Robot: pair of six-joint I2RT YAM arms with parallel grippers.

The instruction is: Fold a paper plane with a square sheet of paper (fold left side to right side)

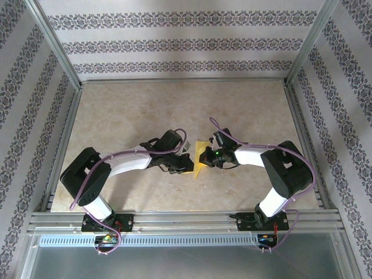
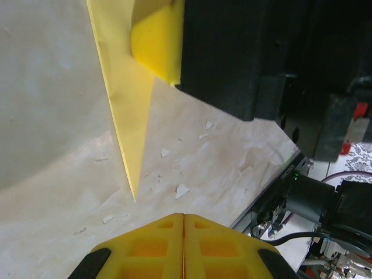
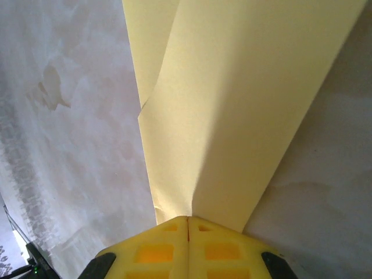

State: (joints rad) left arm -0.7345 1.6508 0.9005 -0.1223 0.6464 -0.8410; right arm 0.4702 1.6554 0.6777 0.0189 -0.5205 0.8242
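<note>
Beige marbled table (image 1: 174,104), floral-striped walls (image 1: 180,40), aluminium frame posts (image 1: 53,40).

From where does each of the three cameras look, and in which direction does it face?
Top external: above and behind the arm bases, looking down on the table; both arms show, left gripper and right gripper either side of the yellow paper.
Left wrist: on the left arm, looking past its own shut fingers at the table, the paper's pointed end and the right gripper.
Right wrist: on the right arm, looking past its own fingers, shut on the paper.
Shared: all three show the paper.
</note>
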